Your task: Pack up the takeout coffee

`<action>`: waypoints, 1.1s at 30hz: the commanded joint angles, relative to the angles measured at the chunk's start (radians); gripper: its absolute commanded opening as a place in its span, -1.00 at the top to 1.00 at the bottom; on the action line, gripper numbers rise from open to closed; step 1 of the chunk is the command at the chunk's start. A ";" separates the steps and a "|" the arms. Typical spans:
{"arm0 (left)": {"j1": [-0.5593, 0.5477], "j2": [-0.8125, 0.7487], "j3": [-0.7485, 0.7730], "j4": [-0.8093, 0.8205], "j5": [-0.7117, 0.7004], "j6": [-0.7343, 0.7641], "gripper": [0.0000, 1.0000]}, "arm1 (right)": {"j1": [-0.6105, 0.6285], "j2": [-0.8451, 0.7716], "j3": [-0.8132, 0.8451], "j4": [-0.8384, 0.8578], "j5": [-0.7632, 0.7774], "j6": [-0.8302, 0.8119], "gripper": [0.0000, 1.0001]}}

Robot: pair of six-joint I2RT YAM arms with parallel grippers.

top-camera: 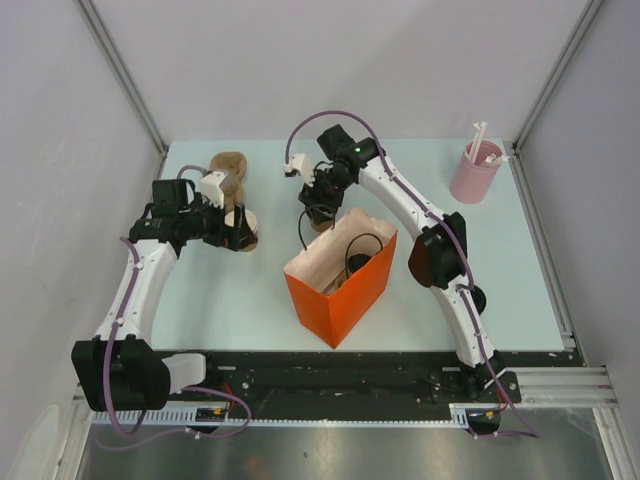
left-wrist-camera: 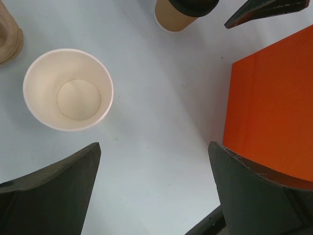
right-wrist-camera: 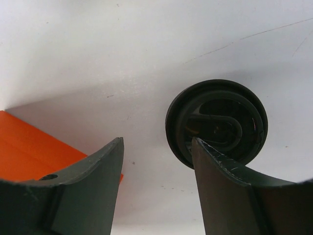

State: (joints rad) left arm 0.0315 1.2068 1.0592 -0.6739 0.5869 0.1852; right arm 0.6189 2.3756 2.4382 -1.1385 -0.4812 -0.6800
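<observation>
Looking from the left, we see the brown tray at the back of the counter. Near it stands an open cup with no lid. It is white inside, and we see nothing in it. Our left hand hangs over the counter close to this cup. Its fingers are spread wide and it holds nothing.

Next comes a coffee cup with its black lid on. It stands on the counter, just outside the orange bag, on the far side. It is not packed yet. Our right hand is right above it. Its fingers are partly apart, with bare counter and part of the lid showing between them. One finger hides the edge of the lid from us, but the hand has no hold of the cup.

The orange bag stands open in the middle. Down inside it we see a dark round thing. We think it may be the other coffee cup, already packed, but we cannot be sure. Far off to the right is the pink pot with white straws. Nothing touches it.

So we think the job is about half done. What is left is to grab the cup beside the bag, lift it, and set it down inside.
</observation>
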 commanded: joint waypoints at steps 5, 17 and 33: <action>0.008 0.002 -0.002 0.022 0.088 0.082 -0.92 | 0.027 0.022 0.001 0.008 0.027 -0.036 -0.22; 0.008 0.007 -0.004 0.022 0.140 0.091 -0.93 | 0.031 0.040 -0.016 0.037 0.049 -0.055 -0.11; 0.008 0.014 0.002 0.014 0.179 0.089 -0.94 | 0.022 0.010 -0.059 0.068 0.099 -0.033 0.49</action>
State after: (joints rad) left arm 0.0315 1.2198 1.0588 -0.6712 0.7086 0.1886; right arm 0.6411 2.4092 2.4023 -1.0599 -0.4038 -0.7181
